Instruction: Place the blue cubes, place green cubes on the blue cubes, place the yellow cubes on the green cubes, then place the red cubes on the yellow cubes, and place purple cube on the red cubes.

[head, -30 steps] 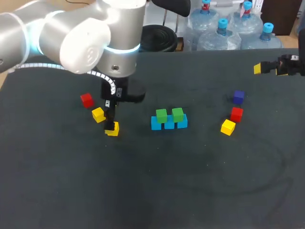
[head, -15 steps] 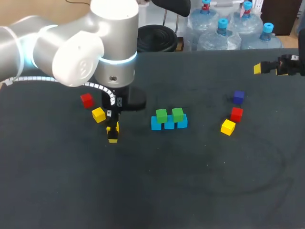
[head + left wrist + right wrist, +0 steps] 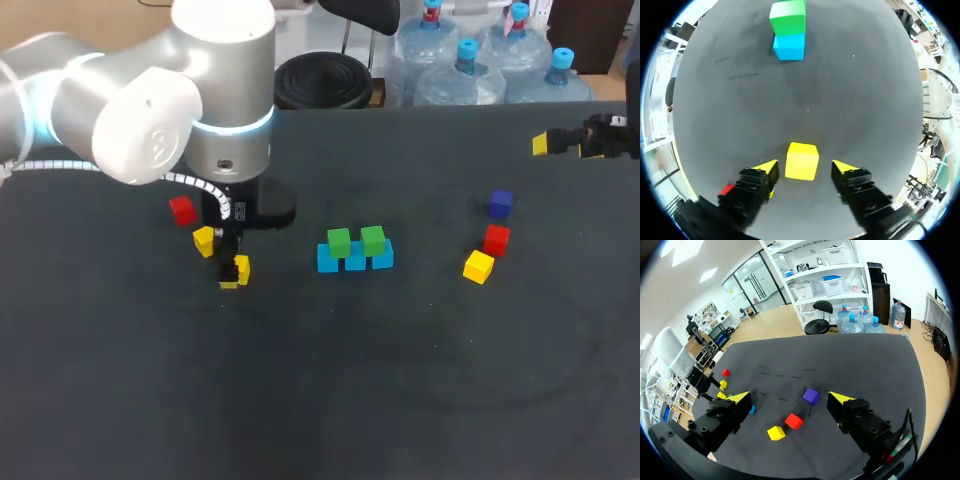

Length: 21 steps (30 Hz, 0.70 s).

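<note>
Lining up on the yellow cube (image 3: 801, 161): it sits on the table (image 3: 300, 400), left of the green cubes (image 3: 355, 241), between my left gripper's (image 3: 805, 168) spread fingers, not pinched yet. My arm has shuffled a bit this last second, but the cube hasn't budged, so the grab is still to come. Right gripper (image 3: 790, 397) is parked far off, spread and empty.

Light is even, diffuse, overhead and moderately bright. The dark table (image 3: 420, 380) reads flat and matte. The white shell of the left arm (image 3: 150, 100) takes soft highlights on top, and its joint ring glows blue. Shadows are faint and short: a soft one hugs the yellow cube (image 3: 801, 161), and a dim patch lies under the arm's wrist.
</note>
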### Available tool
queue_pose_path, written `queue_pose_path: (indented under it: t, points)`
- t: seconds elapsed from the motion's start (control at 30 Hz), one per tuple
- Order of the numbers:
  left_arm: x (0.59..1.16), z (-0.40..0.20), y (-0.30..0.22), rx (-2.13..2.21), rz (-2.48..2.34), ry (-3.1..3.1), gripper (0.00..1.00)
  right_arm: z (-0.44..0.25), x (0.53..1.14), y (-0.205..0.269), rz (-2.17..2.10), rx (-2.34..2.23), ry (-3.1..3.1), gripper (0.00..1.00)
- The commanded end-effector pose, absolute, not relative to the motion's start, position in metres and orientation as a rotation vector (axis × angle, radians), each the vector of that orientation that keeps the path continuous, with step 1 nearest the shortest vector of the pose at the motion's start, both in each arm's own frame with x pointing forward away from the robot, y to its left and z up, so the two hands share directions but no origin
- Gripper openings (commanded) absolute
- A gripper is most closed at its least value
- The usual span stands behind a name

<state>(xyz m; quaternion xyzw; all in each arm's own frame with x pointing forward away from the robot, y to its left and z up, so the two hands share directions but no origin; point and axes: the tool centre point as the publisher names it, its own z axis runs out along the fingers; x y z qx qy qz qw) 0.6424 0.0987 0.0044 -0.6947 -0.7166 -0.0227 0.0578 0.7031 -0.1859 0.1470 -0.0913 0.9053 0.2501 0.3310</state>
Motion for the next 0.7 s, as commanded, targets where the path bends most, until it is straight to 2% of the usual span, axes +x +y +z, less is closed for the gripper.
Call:
queue_pose_path:
  t: [0.03,0.1,0.13,0.23,0.7]
  points:
    - [0.642,0.002,0.099,-2.116,-0.061,-2.170,0.50,0.148,0.702,-0.186,0.647,-0.236,2.369,1.00]
    - [0.643,0.001,0.099,-2.132,-0.043,-2.168,0.47,0.148,0.702,-0.186,0.647,-0.236,2.369,1.00]
    - [0.643,0.002,0.100,-2.137,-0.038,-2.169,0.40,0.148,0.702,-0.186,0.647,-0.236,2.369,1.00]
    - [0.644,0.002,0.099,-2.154,-0.018,-2.166,0.00,0.148,0.702,-0.186,0.647,-0.236,2.369,1.00]
    - [0.656,0.028,0.077,-2.112,-0.032,-2.133,0.00,0.148,0.702,-0.186,0.647,-0.236,2.369,1.00]
